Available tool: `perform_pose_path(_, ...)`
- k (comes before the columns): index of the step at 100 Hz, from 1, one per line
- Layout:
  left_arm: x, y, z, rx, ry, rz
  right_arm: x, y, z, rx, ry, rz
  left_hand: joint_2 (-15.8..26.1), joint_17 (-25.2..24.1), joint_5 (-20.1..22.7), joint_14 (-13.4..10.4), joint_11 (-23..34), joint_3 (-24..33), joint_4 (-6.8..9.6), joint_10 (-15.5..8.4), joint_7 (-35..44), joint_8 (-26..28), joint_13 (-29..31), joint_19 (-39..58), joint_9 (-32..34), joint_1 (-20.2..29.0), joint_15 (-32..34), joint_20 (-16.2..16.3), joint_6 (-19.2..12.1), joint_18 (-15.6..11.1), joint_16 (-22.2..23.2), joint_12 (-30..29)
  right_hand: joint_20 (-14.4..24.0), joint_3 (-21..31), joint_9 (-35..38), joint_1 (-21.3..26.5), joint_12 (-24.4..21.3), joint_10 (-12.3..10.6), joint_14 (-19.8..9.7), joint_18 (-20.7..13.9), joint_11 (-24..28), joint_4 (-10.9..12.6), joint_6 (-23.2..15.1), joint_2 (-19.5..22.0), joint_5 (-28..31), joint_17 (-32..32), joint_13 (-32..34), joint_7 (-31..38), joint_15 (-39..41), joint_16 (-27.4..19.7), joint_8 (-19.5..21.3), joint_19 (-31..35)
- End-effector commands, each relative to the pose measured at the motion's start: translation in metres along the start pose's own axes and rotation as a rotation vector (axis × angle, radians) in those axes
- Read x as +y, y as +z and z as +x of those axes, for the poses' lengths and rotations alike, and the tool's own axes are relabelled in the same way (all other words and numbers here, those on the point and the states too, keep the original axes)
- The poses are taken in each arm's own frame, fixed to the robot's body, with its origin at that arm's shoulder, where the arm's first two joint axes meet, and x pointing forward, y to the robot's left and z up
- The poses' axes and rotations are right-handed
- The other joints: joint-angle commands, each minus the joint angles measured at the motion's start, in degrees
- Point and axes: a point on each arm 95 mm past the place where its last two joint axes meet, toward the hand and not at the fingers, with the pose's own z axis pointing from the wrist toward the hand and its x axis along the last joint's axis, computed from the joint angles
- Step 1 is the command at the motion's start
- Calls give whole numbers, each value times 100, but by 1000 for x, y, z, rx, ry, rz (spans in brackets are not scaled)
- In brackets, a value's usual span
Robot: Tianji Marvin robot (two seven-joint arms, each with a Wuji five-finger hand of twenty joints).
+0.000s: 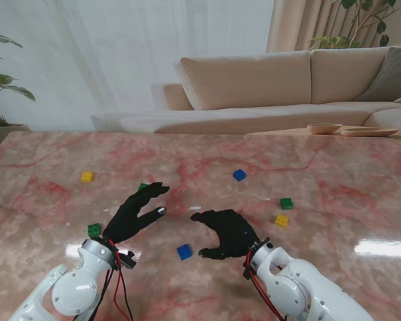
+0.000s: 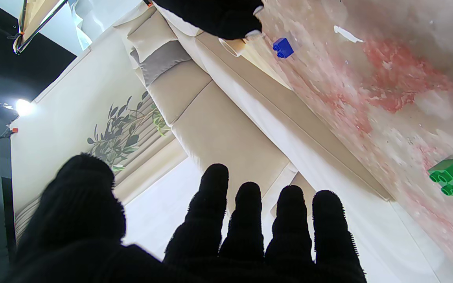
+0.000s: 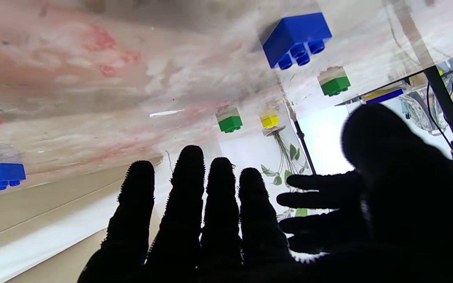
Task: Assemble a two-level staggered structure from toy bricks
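While no brick is held, left hand [image 1: 135, 215] and right hand [image 1: 226, 233] both spread, flanking a blue brick [image 1: 184, 251].

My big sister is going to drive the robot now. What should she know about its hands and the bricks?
Left hand: open, holding nothing, fingers spread over the table.
Right hand: open, empty too.
Bricks all lie loose and apart on the marble table: a blue brick between the hands, nearest me; another blue brick farther off; a green brick by the left wrist and one partly hidden behind the left fingers; a yellow brick far left; a green brick and yellow brick on the right.
Done: nothing stacked yet.
Left: both levels.
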Motion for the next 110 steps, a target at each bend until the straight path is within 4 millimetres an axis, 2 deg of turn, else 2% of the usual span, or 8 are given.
perform_pose_path(1, 1, -2, 0, 1, 2, 3, -9, -2, 4, 1, 1, 33, 67, -19, 18, -275, 16, 69, 45, -150, 18, -44, -7, 35, -44, -181, -88, 50, -155, -211, -11, -30, 217, -76, -90, 157, 200, -215, -195, -113, 186, -385, -94, -182, 12, -62, -191, 171, 131, 111, 180, 165)
perform_pose_path(9, 0, -2, 0, 1, 4, 4, -14, 0, 7, 9, -6, 48, 63, -21, 20, -276, 15, 65, 46, -135, 18, -45, -6, 41, -41, -176, -90, 52, -149, -206, -13, -31, 263, -55, -45, 239, 331, -279, -208, -119, 309, -394, -188, -194, 124, -65, -183, 371, 200, 132, 363, 214)
perform_pose_path(61, -4, -7, -1, -9, 11, 10, -37, 25, 19, 46, -22, 111, 64, -25, 45, -273, 12, 65, 50, -137, 28, -40, 1, 58, -30, -149, -91, 56, -153, -190, -17, -32, 299, 584, -58, 205, 576, -369, -248, -147, 443, -516, -391, -173, 378, -119, -249, 561, 297, 149, 769, 218)
perform_pose_path(93, -8, -10, -2, -18, 15, 15, -44, 33, 17, 32, -45, 129, 64, -28, 67, -272, 8, 67, 46, -138, 38, -35, 1, 58, -29, -138, -95, 54, -163, -182, -18, -34, 345, 659, -12, 309, 703, -475, -291, -147, 637, -644, -743, -196, 503, -43, -155, 1388, 440, 171, 1859, 349)
perform_pose_path(110, -9, -11, -2, -19, 16, 15, -49, 33, 14, 20, -55, 142, 70, -31, 80, -273, 4, 68, 43, -132, 45, -31, 11, 47, -26, -127, -94, 48, -161, -172, -18, -36, 373, 755, 40, 334, 711, -496, -304, -133, 671, -670, -814, -196, 563, -8, -95, 1492, 468, 175, 2045, 424)
